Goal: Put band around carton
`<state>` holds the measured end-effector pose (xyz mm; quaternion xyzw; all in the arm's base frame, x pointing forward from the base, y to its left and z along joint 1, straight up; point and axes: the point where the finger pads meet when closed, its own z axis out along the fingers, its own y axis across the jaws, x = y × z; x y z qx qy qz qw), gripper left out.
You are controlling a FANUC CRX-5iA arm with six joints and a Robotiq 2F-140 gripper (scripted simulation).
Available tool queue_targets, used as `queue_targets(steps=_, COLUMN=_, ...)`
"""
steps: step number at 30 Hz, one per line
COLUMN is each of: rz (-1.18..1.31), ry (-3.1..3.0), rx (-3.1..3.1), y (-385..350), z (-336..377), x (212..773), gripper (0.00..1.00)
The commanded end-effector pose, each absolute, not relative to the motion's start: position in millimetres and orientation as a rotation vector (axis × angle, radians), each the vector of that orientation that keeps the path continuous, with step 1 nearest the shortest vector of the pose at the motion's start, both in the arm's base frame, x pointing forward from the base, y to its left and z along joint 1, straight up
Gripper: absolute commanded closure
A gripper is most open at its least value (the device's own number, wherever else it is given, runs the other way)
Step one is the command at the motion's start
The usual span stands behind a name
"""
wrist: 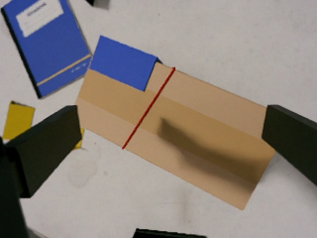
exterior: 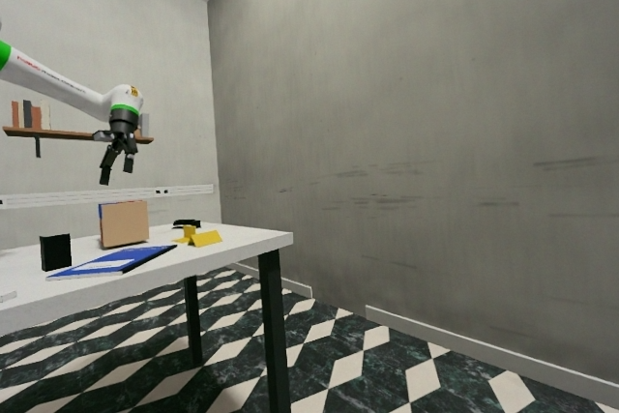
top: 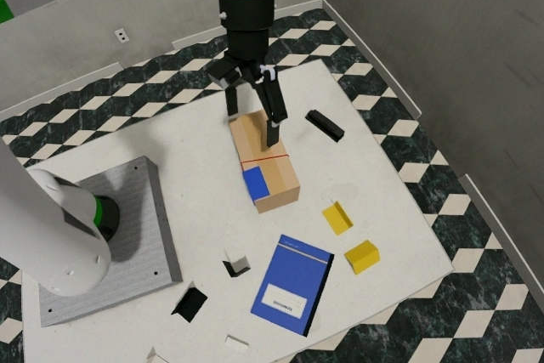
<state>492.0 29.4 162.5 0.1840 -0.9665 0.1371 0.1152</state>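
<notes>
A tan carton [top: 263, 160] lies flat on the white table; it also shows in the wrist view [wrist: 173, 131] and in the side view [exterior: 123, 222]. A thin red band [top: 264, 158] crosses its top, slanted in the wrist view [wrist: 149, 107], and passes beside the guard, not over it. A blue corner guard [top: 256, 183] [wrist: 124, 61] sits on the carton's near left corner. My gripper [top: 252, 123] [exterior: 115, 168] hangs open and empty well above the carton's far half, pointing down.
A blue book [top: 291, 283] lies near the table's front. Two yellow pieces [top: 337, 217] [top: 361, 256] lie to the right, a black bar [top: 325, 124] at the far right, black and white angle pieces [top: 189, 303] [top: 236, 264] in front. The arm's grey base [top: 118, 235] stands left.
</notes>
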Motion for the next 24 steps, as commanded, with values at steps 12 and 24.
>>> queue_targets(steps=12, rz=0.004, ry=-3.149, rx=-0.024, y=4.0, z=158.7, x=455.1, gripper=0.0)
queue_targets(steps=24, rz=0.004, ry=-3.149, rx=-0.024, y=4.0, z=158.7, x=455.1, gripper=0.0)
